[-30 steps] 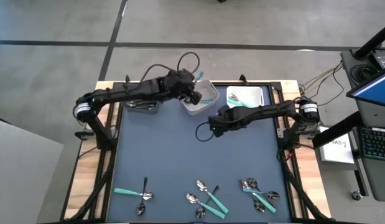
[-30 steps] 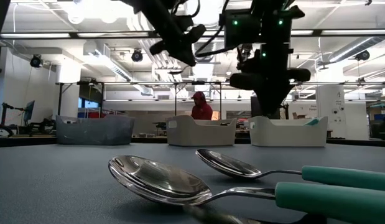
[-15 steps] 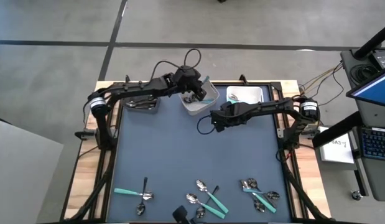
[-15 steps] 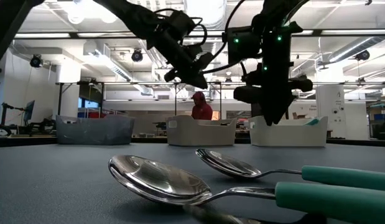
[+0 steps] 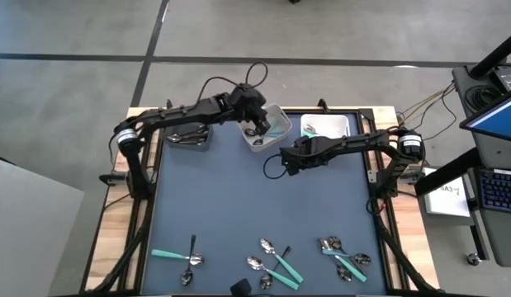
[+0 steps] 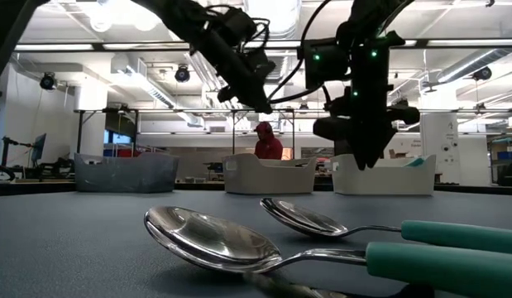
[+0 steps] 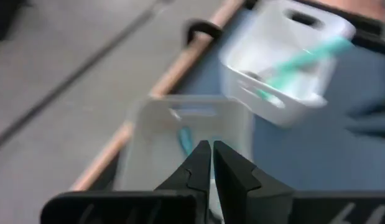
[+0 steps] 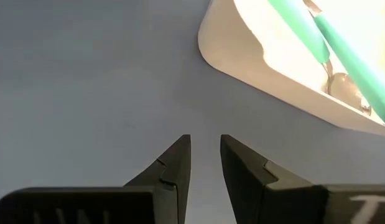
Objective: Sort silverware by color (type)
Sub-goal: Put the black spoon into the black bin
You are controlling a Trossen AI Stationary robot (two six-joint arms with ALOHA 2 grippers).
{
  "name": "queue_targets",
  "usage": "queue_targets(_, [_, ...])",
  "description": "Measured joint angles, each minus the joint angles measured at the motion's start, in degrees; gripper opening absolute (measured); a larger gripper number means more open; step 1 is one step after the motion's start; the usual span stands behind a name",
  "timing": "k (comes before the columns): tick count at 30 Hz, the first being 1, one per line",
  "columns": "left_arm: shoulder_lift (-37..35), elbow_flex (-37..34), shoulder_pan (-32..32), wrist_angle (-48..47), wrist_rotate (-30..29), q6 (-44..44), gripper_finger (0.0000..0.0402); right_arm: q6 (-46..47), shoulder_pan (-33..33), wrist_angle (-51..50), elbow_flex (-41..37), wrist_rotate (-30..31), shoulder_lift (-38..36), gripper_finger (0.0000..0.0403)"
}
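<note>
Silverware (image 5: 276, 262) lies scattered along the table's 6 o'clock edge. Right gripper (image 5: 286, 162), near centre, jaws slightly parted, holds nothing. At 12 o'clock, left gripper (image 5: 257, 125), fingers closed and empty, hovers over a white bin (image 5: 279, 116) containing teal-handled pieces.

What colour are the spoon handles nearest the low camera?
Teal handles, clearest in the low view.

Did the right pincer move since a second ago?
Yes. The right pincer slid a bit toward the table's back edge, closer to the white bin.
</note>
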Motion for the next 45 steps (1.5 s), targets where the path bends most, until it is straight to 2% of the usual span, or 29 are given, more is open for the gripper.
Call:
queue_targets(4, [-3.9,-1.7,-2.0,-4.5,6.1,0.2,0.0002,-0.2,0.0,0.0,-0.8,0.0,0.0,0.0079])
queue_targets(10, [-10.0,-8.8,-8.3,-4.8,7.4,-2.0,0.0002,-0.2,0.0,0.2,-3.5,0.4,0.0,0.0079])
queue_targets(19, [-16.1,-20.5,-23.0,-3.7,5.5,-18.7,0.0002,-0.2,0.0,0.3,-5.8,0.0,0.0,0.0079])
queue_targets(24, [-19.8,-24.7,-34.0,-9.7,5.0,-30.4,0.0002,-0.2,0.0,0.6,-5.8,0.0,0.0,0.0079])
queue_targets(28, [-21.5,-25.5,-45.4,-12.3,0.0,-43.9,0.0002,-0.2,0.0,1.1,-5.2,0.0,0.0,0.0079])
queue_targets(32, [-20.8,-25.2,-55.6,-12.6,-11.1,-59.3,0.0002,-0.2,0.0,1.8,-4.5,0.0,0.0,0.0079])
queue_targets(37, [-17.4,-25.1,-62.4,-15.7,-23.4,-79.9,0.0002,-0.2,0.0,2.3,-3.5,0.0,0.0,0.0079])
queue_targets(41, [-13.7,-25.1,-64.0,-19.3,-25.5,-92.5,0.0002,-0.2,0.0,3.9,-3.0,0.0,0.0,0.0079])
queue_targets(45, [-11.1,-23.6,-64.8,-19.3,-23.4,-94.6,0.0002,-0.1,0.0,5.2,-2.4,0.0,0.0,0.0079])
